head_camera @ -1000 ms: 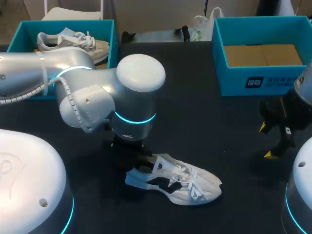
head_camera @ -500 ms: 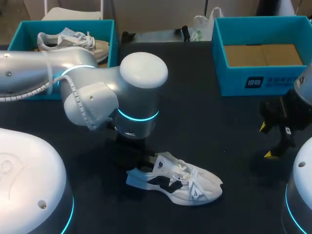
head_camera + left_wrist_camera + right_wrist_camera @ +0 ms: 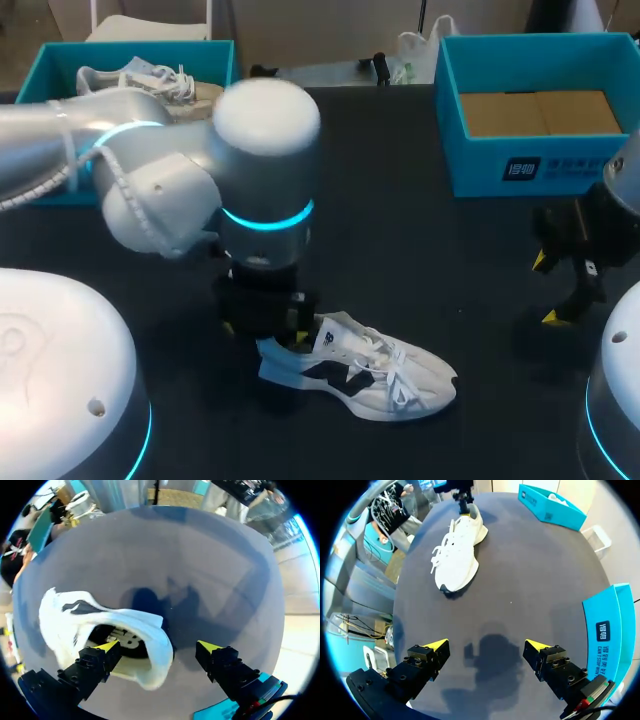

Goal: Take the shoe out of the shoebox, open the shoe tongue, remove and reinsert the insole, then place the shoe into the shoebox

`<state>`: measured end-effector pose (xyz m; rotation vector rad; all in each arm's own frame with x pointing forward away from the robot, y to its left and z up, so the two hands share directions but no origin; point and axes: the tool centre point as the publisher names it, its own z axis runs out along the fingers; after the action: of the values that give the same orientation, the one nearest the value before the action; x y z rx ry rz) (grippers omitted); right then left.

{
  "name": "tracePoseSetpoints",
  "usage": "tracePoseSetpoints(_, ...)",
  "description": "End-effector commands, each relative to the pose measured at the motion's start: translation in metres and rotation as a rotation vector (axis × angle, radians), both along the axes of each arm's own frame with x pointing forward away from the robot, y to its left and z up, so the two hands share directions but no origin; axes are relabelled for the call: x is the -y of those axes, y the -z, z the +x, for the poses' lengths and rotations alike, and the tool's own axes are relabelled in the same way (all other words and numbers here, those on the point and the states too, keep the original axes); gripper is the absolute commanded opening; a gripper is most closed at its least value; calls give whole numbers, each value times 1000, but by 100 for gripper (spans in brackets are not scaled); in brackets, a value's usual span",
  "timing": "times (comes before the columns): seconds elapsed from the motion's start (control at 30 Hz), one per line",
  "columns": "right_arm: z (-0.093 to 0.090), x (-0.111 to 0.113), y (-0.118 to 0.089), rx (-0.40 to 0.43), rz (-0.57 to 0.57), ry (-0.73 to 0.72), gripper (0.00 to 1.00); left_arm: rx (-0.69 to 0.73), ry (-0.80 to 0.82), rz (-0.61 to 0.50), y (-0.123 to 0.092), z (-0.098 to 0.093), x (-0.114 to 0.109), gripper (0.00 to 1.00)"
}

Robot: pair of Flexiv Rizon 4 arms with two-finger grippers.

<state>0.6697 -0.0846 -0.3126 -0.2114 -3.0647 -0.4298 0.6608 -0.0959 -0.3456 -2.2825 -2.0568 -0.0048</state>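
Shoe [image 3: 360, 375] is lying on its sole on the tabletop [image 3: 400, 240], already out of its box. L fingers [image 3: 100, 657] are standing open astride the heel collar, one tip over the opening, prob. just letting go of the heel. R fingers [image 3: 427, 657] are hanging open nr the shoebox [image 3: 540, 165], prob. giving the L arm room.

Shoe [image 3: 365, 375] is parked mid-table, heel under the left gripper [image 3: 157, 646]; shoebox [image 3: 480, 170] is set far right, second box [image 3: 42, 78] far left.
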Motion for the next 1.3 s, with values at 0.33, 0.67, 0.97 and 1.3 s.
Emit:
tracePoseSetpoints(0.33,-1,-1,0,2,-4,2,100,-307,-510,-440,-50,-16,-51,100)
tracePoseSetpoints(0.67,-1,-1,0,2,-4,2,100,-364,-589,-482,-51,-11,-54,100)
tracePoseSetpoints(0.97,-1,-1,0,2,-4,2,100,-805,-1223,-736,-7,-1,-94,100)
tracePoseSetpoints(1.3,-1,-1,0,2,-4,2,100,-805,-1223,-736,-7,-1,-94,100)
